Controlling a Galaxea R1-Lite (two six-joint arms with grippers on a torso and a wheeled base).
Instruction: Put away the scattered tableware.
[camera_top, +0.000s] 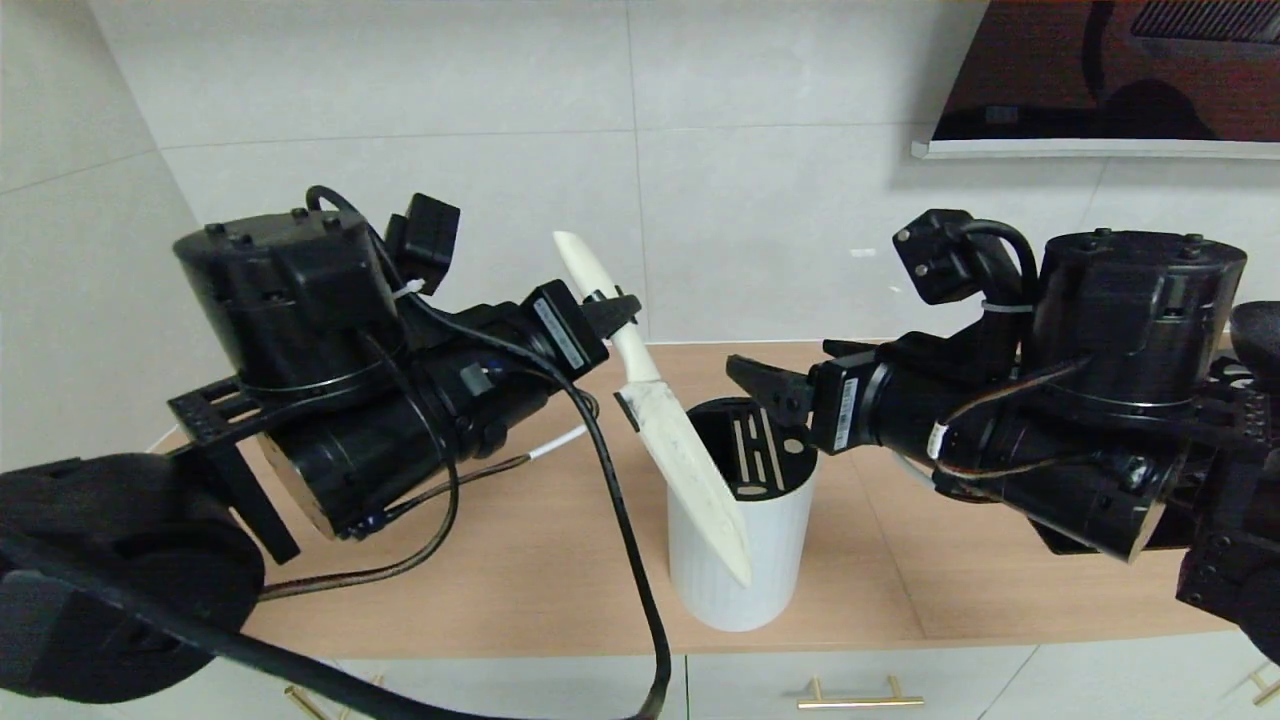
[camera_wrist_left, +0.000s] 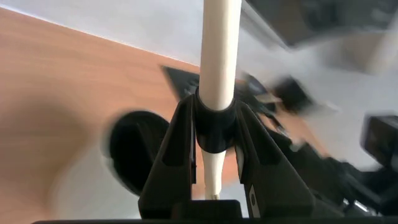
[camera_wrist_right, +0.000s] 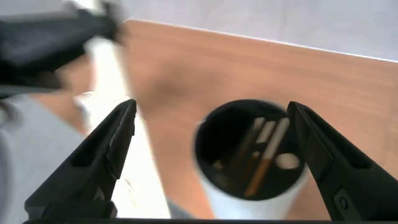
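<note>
Knife (camera_top: 690, 470) handle is clamped in the left gripper (camera_top: 615, 315), whose fingers (camera_wrist_left: 180, 143) pinch the cream grip about midway. The white blade slants downward across the near left side of the holder (camera_top: 770, 560). Its tip lies in front of the holder's ribbed wall, not in a slot, and I cannot tell whether blade and holder touch. The holder is a white cylinder with a black slotted top. It stands upright on the wooden counter (camera_top: 500, 560), near its front edge. The right gripper (camera_wrist_right: 211, 111) hovers just beside the holder's rim on the other side from the knife, its fingers (camera_wrist_right: 112, 143) spread wide and gripping nothing. Below the counter, a drawer front carries a brass handle (camera_top: 850, 692).
</note>
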